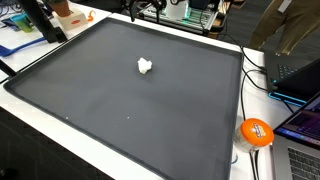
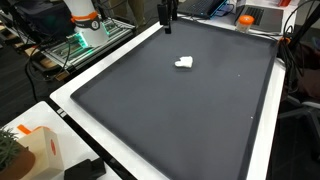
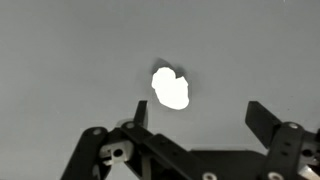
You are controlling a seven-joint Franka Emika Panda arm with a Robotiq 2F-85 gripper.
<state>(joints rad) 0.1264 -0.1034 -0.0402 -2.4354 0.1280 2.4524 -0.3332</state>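
On mat [image 1: 100,120] lies lump [image 1: 146,67], well apart from every edge & corner. Mat lies on table [image 2: 62,98], covering most of it. Over mat hangs gripper [image 3: 197,110]; in wrist view lump sits ahead of it, approx btwn the lines of its two fingers, not touching. Off mat, on table: jar [image 1: 257,132] btwn a mat corner & laptop [image 1: 303,160]; box [image 2: 35,150] off the diagonally opp. corner.

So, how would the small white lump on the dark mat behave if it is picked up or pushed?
The lump looks small and crumpled, so probably light and soft; it may squash in the closing gripper. Its uneven shape suggests it will not roll far. On the flat mat a push would likely slide it.
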